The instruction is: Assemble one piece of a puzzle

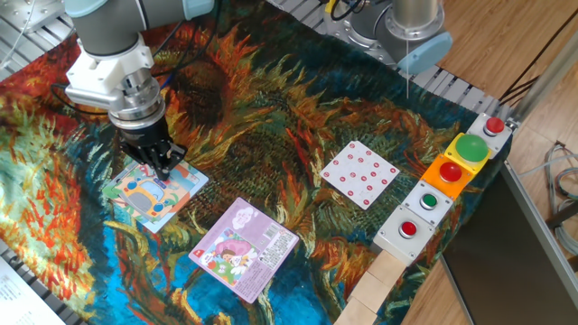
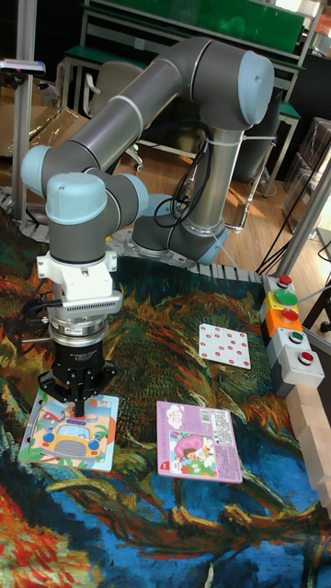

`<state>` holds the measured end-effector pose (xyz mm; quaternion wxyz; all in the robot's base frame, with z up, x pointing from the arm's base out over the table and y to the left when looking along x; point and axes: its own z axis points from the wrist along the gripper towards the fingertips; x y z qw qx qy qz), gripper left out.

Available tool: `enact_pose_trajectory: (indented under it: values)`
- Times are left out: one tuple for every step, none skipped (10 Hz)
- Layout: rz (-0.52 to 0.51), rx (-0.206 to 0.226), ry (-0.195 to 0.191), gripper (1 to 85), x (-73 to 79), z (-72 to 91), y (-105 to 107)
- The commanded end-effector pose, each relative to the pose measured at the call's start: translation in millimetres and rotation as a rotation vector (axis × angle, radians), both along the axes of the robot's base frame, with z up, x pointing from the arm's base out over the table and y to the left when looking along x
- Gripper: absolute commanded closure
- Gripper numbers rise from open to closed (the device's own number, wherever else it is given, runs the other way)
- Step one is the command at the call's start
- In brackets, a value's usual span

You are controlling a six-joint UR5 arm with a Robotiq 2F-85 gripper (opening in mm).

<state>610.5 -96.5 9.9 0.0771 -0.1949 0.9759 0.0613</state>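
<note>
Worktop [image 1: 298, 135] fills most of the frame, covered by one sunflower-print cloth; its left and bottom edges are cut off in the fixed view. One grey UR5 arm [image 2: 138, 129] comes down from the upper left; its base is partly in frame in the fixed view and fully seen only in the tall view. One button box row [image 1: 449, 188] sits at right: five buttons, three red and two green. A row of pale wooden blocks [image 1: 375, 289] runs off the lower right edge, count unclear. Three flat squares lie on the cloth, well apart: one purple-pink puzzle [image 1: 244, 248] at lower centre, one white card with red dots [image 1: 360, 173] right of centre, and the puzzle [image 1: 149, 194] with the orange vehicle at lower left. Claw [image 1: 163, 170] is over the puzzle's upper edge, tips at or on the board and hiding that part of it. Fingers look close together; can't tell if they pinch a piece, since anything between them is too small to see.
</note>
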Motion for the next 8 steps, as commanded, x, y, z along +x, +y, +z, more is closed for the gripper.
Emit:
enact_pose_trajectory:
  values:
    - [-0.007, 0.009, -0.006, 84.3, -2.8, 1.8, -2.0]
    - [-0.007, 0.009, -0.006, 84.3, -3.5, 2.3, -1.9]
    - [-0.009, 0.011, -0.009, 84.3, -2.5, 3.1, -0.7]
    - [-0.010, 0.012, -0.011, 84.3, -0.4, 3.8, 1.5]
    - [-0.008, 0.021, -0.011, 84.3, 1.7, 4.6, 5.1]
    - [-0.008, 0.023, -0.011, 84.3, 4.3, 5.4, 6.8]
    - [-0.008, 0.023, -0.009, 84.3, 6.7, 6.3, 8.7]
    - [-0.008, 0.024, -0.009, 84.3, 8.6, 6.1, 11.0]
